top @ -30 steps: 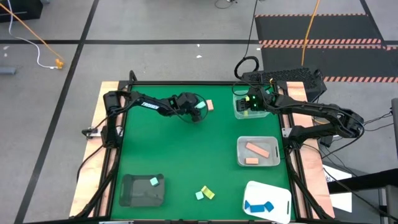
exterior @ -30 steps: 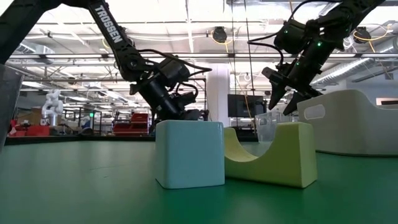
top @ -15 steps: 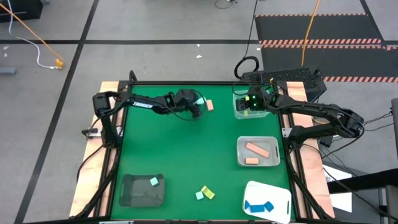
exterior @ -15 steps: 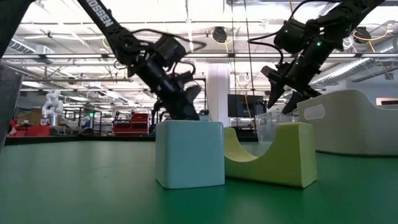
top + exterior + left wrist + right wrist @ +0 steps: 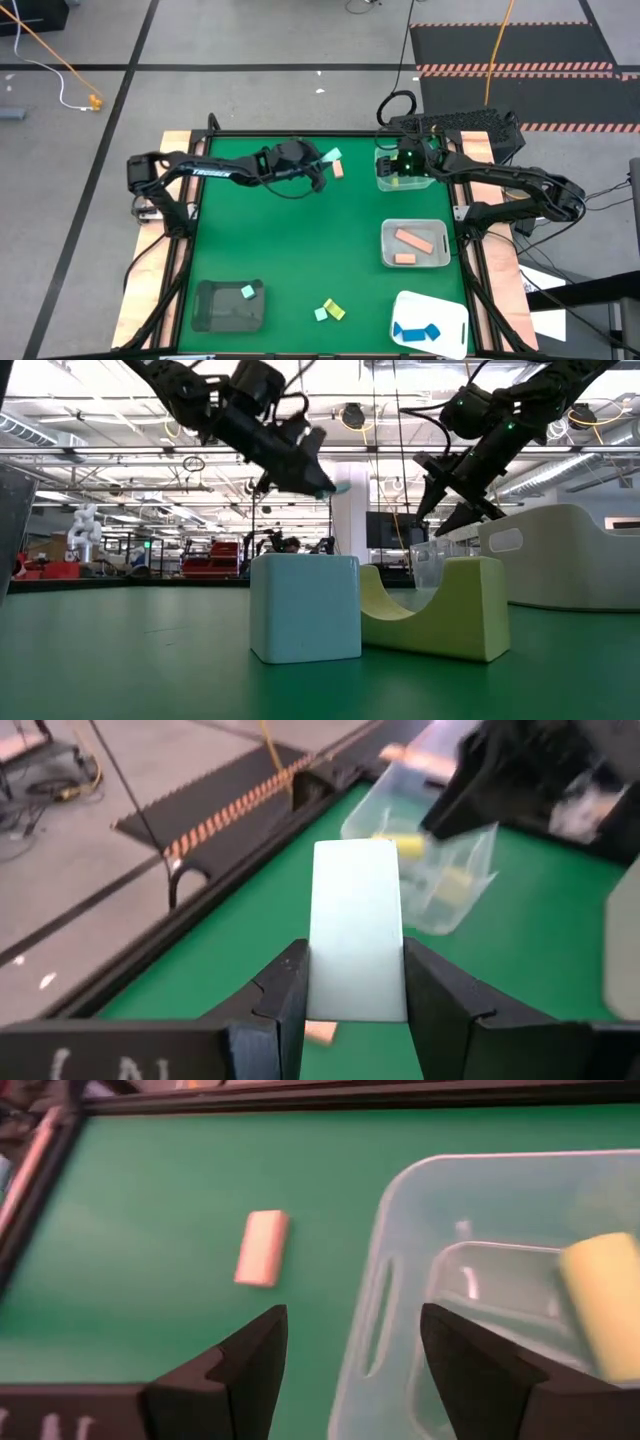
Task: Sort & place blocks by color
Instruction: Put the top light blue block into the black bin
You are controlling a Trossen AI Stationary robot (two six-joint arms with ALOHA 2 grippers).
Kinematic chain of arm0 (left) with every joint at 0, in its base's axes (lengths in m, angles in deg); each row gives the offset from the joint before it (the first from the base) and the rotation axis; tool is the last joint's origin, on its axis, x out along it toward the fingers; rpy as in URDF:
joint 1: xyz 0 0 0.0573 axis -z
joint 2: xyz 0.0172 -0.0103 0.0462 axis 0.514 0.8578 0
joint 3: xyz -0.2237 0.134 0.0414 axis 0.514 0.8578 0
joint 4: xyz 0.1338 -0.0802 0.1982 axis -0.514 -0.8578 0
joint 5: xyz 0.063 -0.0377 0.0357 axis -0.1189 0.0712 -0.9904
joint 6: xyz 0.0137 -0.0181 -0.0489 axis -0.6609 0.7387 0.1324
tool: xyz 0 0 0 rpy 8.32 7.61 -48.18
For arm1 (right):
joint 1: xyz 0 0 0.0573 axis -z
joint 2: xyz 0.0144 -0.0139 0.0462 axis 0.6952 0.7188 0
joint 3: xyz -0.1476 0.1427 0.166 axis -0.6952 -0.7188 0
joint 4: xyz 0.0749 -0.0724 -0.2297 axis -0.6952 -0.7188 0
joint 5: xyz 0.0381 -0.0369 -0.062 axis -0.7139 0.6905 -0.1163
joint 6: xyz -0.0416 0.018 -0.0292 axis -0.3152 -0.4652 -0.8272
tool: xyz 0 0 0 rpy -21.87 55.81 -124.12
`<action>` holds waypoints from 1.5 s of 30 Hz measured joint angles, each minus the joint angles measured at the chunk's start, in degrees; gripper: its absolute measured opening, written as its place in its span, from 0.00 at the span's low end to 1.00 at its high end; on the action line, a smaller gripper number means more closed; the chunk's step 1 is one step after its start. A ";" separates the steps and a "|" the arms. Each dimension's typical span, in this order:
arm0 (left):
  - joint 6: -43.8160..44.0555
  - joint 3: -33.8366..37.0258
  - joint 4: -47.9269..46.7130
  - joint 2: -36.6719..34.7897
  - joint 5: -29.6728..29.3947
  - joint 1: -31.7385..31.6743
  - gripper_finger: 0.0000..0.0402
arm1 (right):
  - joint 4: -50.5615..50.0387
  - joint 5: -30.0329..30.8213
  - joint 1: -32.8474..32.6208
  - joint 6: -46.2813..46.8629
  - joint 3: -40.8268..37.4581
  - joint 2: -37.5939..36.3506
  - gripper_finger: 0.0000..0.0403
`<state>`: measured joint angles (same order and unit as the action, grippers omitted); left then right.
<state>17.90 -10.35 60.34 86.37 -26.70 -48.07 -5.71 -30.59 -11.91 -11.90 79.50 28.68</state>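
My left gripper (image 5: 355, 975) is shut on a mint green bar (image 5: 355, 910) and hangs in the air near the table's far edge (image 5: 322, 163); the low view shows it high up (image 5: 318, 482). A tan-pink block (image 5: 338, 170) lies on the table just below it. My right gripper (image 5: 350, 1360) is open and hovers over the clear tray (image 5: 392, 178), which holds a yellow block (image 5: 603, 1305). A mint cube (image 5: 305, 605) and a yellow arch block (image 5: 440, 610) rest side by side near the table's near edge. My left gripper pinches the mint green bar by the two long sides of its rear end (image 5: 352, 995), one finger (image 5: 285, 990) on each side. The bar lies along the fingers and sticks out past their tips. The fingers slant down from the table's left, and the bar is lifted clear of the table.
A second clear tray (image 5: 440, 258) at the right holds two tan-pink blocks. A white tray (image 5: 452, 312) at the near right holds blue blocks. A dark tray (image 5: 215, 310) at the near left holds a mint cube (image 5: 247, 292). The green middle of the table is bare.
My left gripper has risen from the table with the mint green bar held between its fingers and has moved a little toward the far edge. The bar, low at the table a second ago, now hangs clear above it. The tan-pink block stayed where it was.
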 joint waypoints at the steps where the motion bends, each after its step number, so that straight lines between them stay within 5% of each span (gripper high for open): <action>1: 0.13 -0.01 0.07 -0.69 0.00 0.23 0.32 | 0.75 -1.12 0.00 -0.20 0.00 0.00 0.55; 7: 1.90 -0.01 2.01 -2.56 0.55 1.94 0.32 | 8.38 -6.09 -1.48 -5.45 0.00 0.00 0.55; 17: 11.62 -0.04 2.30 -4.56 1.28 3.76 0.32 | 19.62 -6.23 -5.79 -9.97 0.00 0.00 0.55; 31: 15.58 -0.04 1.75 -8.96 1.62 11.74 0.32 | 20.60 -6.24 -11.37 -9.06 0.00 0.00 0.55; 45: 25.18 -0.06 -28.19 -15.73 -0.09 23.17 0.32 | 22.22 -6.15 -20.04 -5.96 0.00 0.00 0.55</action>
<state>43.08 -10.41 32.15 70.64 -26.79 -24.90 16.51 -36.75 -31.95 -17.86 79.50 28.68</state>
